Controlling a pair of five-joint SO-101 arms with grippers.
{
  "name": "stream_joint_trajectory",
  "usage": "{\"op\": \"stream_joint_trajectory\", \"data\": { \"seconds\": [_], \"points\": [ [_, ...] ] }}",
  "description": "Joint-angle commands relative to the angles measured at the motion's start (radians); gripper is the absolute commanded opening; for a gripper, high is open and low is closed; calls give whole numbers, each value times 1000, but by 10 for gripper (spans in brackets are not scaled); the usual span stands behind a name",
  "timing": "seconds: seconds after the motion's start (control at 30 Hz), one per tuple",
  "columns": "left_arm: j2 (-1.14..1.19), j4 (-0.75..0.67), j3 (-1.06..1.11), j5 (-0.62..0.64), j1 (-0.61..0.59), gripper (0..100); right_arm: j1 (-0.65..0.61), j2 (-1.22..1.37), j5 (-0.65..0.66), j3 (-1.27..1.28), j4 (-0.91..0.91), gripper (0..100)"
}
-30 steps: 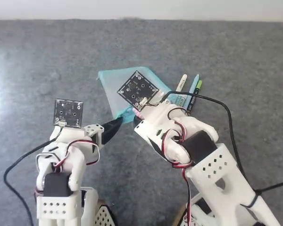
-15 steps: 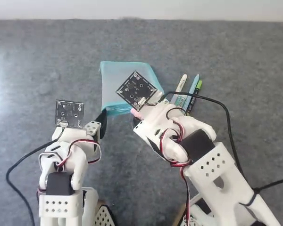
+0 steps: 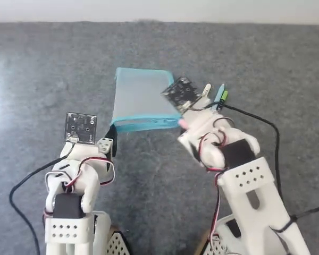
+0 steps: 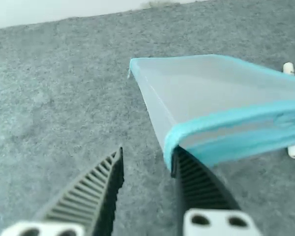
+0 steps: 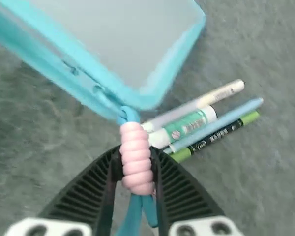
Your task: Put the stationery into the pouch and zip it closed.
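Observation:
A translucent teal pouch (image 3: 141, 98) lies on the grey table, its zip edge toward the arms. My right gripper (image 3: 183, 125) is at the right end of that edge, shut on the pink zipper pull (image 5: 135, 160); the right wrist view shows the fingers (image 5: 163, 169) clamping it just off the pouch's corner (image 5: 113, 44). My left gripper (image 3: 112, 134) stands at the pouch's near left corner. In the left wrist view it is open (image 4: 146, 169), with the pouch's corner (image 4: 211, 98) lying over one fingertip. Several pens (image 3: 215, 94) lie outside the pouch, right of it (image 5: 201, 125).
Grey carpet-like table surface (image 3: 266, 58) all around, with a pale wall strip along the far edge. The right arm's black cable (image 3: 255, 119) arcs over the table near the pens.
My right gripper has pulled the pink zipper pull to the right, and the pouch has swung square to the arms. My left gripper stayed at the pouch's left corner.

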Motion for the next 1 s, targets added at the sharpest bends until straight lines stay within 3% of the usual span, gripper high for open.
{"op": "stream_joint_trajectory", "data": {
  "seconds": [0.0, 0.2, 0.43, 0.6, 0.97],
  "points": [
    [-12, -26, -16, -12, -3, 145, 104, -8, 40, 21, -56, 6],
    [-11, -25, -21, -11, -55, 145, 165, -8, 68, 51, -79, 6],
    [-12, -17, -21, -6, -51, 182, 90, -21, 64, 40, -45, 6],
    [-14, 117, -90, -5, -29, 340, -73, 5, 17, -126, 27, 6],
    [-9, 69, -94, -9, -26, 345, -96, 237, -2, -474, 211, 6]
  ]
}}
